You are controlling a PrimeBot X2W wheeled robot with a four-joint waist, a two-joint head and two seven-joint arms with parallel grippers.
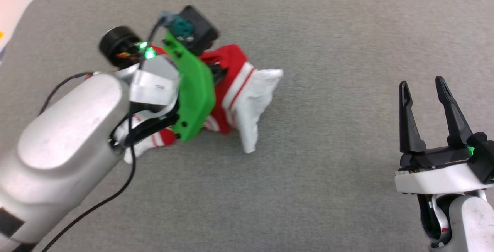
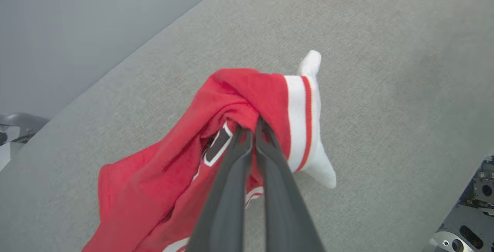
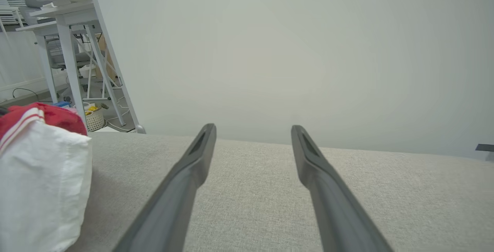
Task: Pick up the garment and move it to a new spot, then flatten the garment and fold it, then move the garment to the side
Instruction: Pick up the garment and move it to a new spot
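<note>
The garment [image 1: 235, 90] is a bunched red shirt with white sleeves and striped trim, held up left of centre over the grey fabric surface [image 1: 328, 147]. My left arm reaches over it and hides much of it in the head view. In the left wrist view my left gripper [image 2: 250, 126] is shut on a red fold of the garment [image 2: 247, 90], with a black, white-outlined print beside the fingers. A white sleeve of the garment [image 3: 38, 182] shows at the left of the right wrist view. My right gripper [image 1: 422, 86] stands open at the lower right, well apart from the garment; the right gripper [image 3: 252, 128] holds nothing.
The grey surface has free room to the right of the garment and in front of it. Its rounded far-left corner [image 1: 42, 1] and back edge lie close behind the garment. White desks [image 3: 61, 32] and a small basket [image 3: 93, 117] stand beyond the surface.
</note>
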